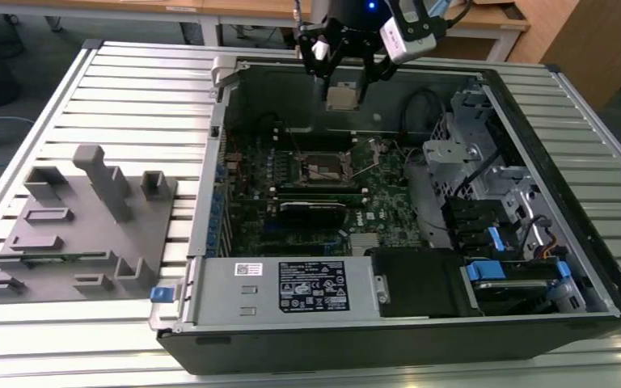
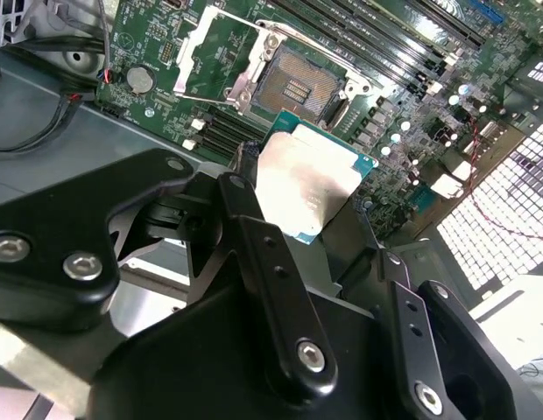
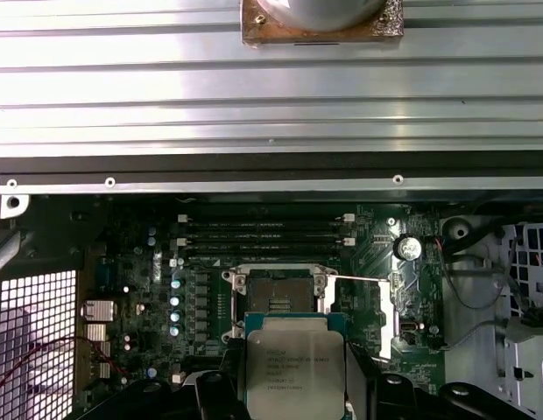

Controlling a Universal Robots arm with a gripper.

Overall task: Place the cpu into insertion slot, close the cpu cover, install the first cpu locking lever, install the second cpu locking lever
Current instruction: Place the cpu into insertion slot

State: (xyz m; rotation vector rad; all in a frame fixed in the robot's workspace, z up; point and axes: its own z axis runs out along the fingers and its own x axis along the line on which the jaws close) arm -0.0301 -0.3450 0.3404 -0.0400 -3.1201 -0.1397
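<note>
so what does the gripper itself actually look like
The gripper is matte black, built of chunky jointed link bars pinned with silver screw heads, as the second wrist view shows. In the exterior view a small blue light glows on its body, with a white-and-black camera block mounted alongside.

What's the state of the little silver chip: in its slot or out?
Out. The gripper holds the chip in the air by its edges, and the slot lies uncovered with nothing in it.
</note>
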